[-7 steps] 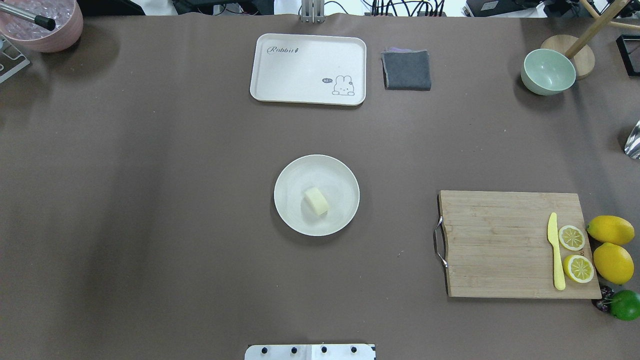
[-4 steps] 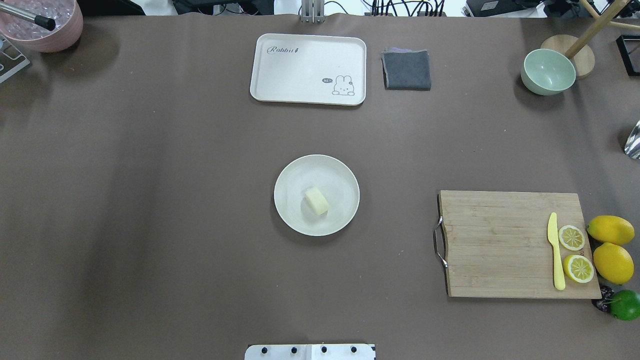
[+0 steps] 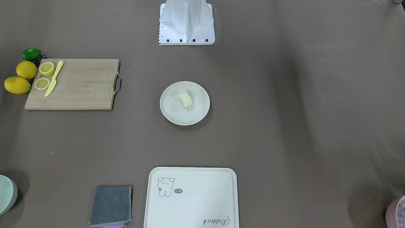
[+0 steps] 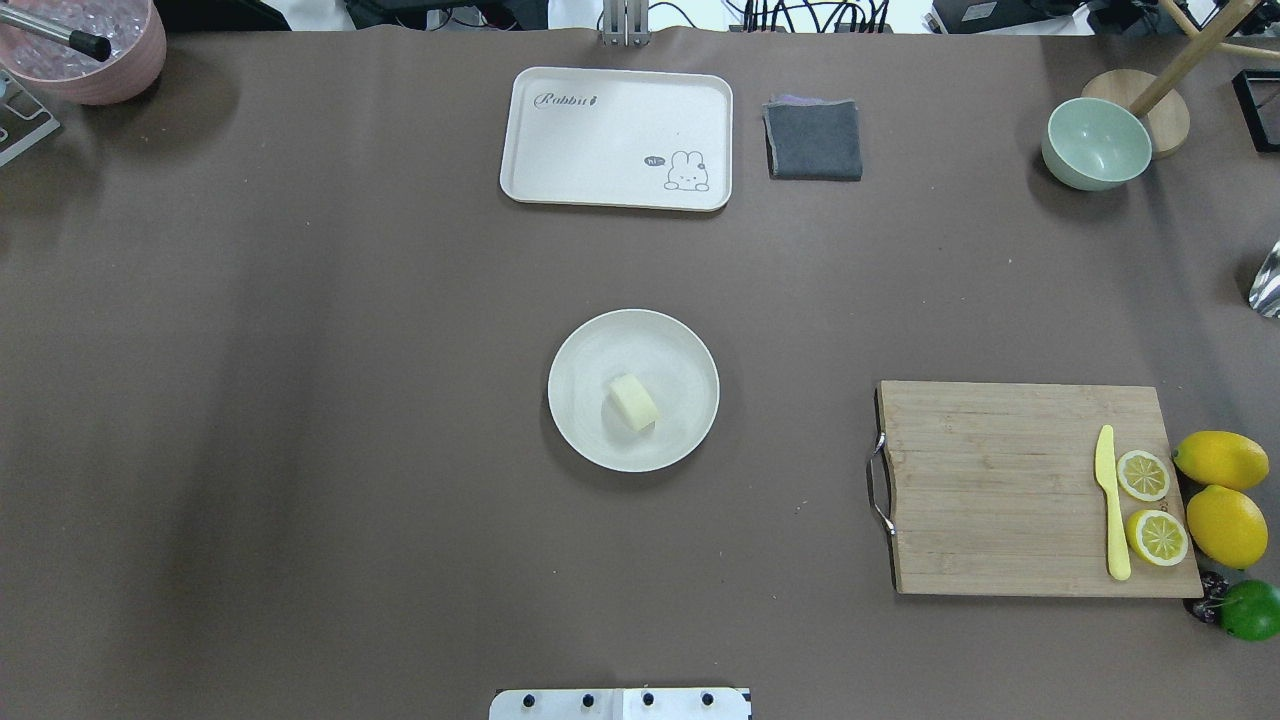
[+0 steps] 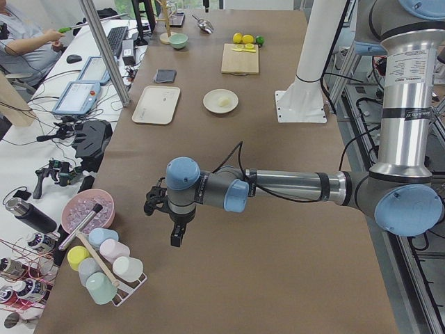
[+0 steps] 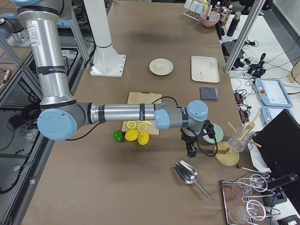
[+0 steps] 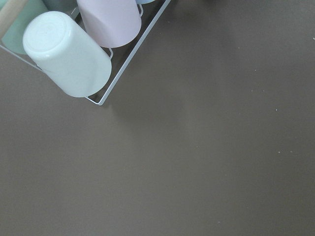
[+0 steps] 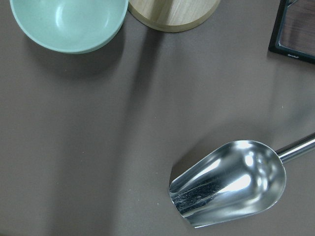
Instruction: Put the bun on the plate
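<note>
While bun lies unmoved on plate, nothing shifted, cannot tell either arm's jaws' state.

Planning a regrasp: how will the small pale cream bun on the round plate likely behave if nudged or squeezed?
The small pale cream bun seems a short cylinder lying on its side, so a sideways nudge may roll it. Its smooth, puffy look suggests something light and soft that could dent. The raised rim of the round off-white plate would probably stop it.
</note>
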Controlling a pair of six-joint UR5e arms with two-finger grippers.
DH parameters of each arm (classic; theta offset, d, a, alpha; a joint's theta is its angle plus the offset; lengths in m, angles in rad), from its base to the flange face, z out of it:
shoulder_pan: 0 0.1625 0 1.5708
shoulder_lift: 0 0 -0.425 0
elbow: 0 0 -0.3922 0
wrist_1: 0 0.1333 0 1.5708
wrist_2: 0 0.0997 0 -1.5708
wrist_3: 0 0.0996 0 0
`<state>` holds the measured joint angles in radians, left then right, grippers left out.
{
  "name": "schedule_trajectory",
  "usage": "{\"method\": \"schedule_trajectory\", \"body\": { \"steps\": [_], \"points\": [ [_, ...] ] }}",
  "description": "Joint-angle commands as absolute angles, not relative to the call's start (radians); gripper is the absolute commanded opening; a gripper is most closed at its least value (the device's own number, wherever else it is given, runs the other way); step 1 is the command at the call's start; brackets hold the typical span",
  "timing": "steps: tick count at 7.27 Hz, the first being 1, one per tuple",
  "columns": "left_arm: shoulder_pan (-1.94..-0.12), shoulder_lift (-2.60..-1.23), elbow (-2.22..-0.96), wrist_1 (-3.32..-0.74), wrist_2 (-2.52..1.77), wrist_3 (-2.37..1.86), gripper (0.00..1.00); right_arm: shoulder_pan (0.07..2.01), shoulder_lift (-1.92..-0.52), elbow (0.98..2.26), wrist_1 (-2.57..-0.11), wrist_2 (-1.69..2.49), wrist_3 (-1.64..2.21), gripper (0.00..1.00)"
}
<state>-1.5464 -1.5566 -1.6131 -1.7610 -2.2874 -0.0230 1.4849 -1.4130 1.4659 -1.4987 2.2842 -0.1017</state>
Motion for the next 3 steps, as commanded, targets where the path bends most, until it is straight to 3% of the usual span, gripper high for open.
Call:
{"method": "schedule_trajectory", "body": {
  "steps": [1, 3],
  "points": [
    [-1.546, -1.557, -1.611, -1.761, -2.286, -0.021, 0.97, 1.485, -1.414, 1.462, -1.499, 2.284, -0.103, 1.00],
    [-1.546, -1.555, -1.611, -1.761, -2.286, -0.021, 0.97, 1.485, -1.417, 1.463, -1.497, 2.284, -0.103, 1.00]
  ]
}}
